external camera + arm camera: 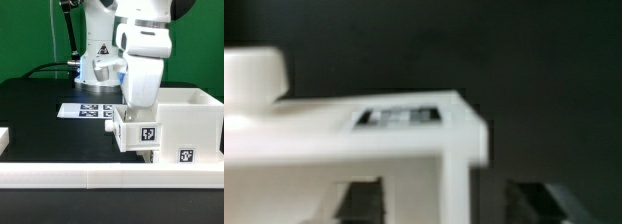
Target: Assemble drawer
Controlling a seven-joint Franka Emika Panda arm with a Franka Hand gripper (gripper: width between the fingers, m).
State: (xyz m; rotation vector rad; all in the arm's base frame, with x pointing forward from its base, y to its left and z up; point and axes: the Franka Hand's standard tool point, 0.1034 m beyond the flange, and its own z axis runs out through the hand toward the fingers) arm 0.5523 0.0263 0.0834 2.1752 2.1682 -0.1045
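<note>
White drawer box (185,125) directly under pincer (140,112).

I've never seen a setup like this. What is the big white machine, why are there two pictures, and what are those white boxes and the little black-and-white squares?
The white machine is a robot arm that ends in a two-finger gripper. The exterior view comes from a camera standing off the arm. The wrist view comes from a camera on the arm's wrist, looking down past its dark fingertips.

On the black table stands an open white drawer box, with a smaller white drawer part against its side. The patterned squares are marker tags that cameras can track. The flat white sheet of tags farther back is the marker board, fixed to the table.

The gripper sits right over the smaller part. Its fingers look spread apart, so it seems to be gripping nothing firmly just now.
</note>
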